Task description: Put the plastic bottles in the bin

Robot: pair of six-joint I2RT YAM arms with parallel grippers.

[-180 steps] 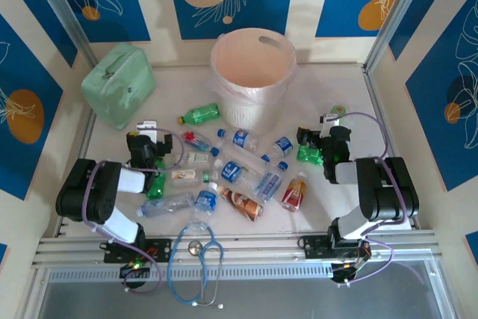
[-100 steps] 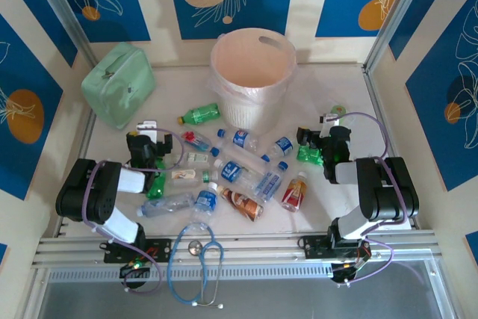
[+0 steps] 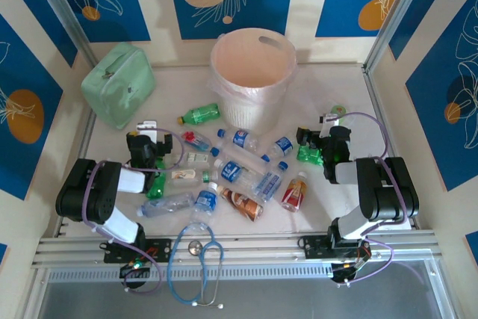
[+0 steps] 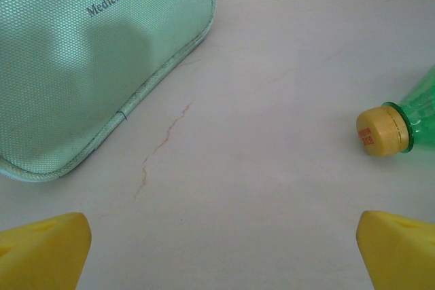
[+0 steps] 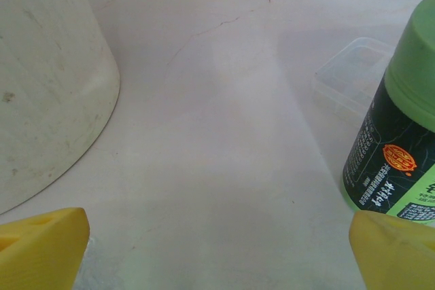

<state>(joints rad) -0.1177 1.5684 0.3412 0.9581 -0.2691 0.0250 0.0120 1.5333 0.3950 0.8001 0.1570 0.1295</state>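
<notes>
In the top view, the bin [image 3: 252, 102] stands at the upper middle of the frame, at the far side of the table [image 3: 340, 84]. The plastic bottles [image 3: 228, 172] lie scattered in the middle of the frame, below the bin. Most of them are on their side, and many touch one another. One green bottle [image 3: 200, 115] lies a little apart from the heap, just left of the bin. A mint-green pouch [image 3: 118, 84] sits at the upper left. A blue-tubed stethoscope [image 3: 196, 263] lies at the bottom middle, across the near edge of the table. The left gripper [image 3: 144, 143] is at the left border of the heap and the right gripper [image 3: 312, 142] at its right border.

In the left wrist view, two yellow fingertips [image 4: 41, 249] show in the bottom corners, spread wide, with bare table between them. The pouch, printed "Medicine bag", takes the upper left. The green bottle's yellow cap [image 4: 383, 130] shows at the right edge and points toward the middle.

In the right wrist view, the yellow fingertips [image 5: 41, 246] are also spread wide in the bottom corners and pinch nothing. The bin's pale wall curves along the left side. A green-capped bottle [image 5: 401, 140] with a dark label stands upright at the right edge, close to the right fingertip. Behind it, a clear plastic lid [image 5: 353, 76] lies flat on the table.
</notes>
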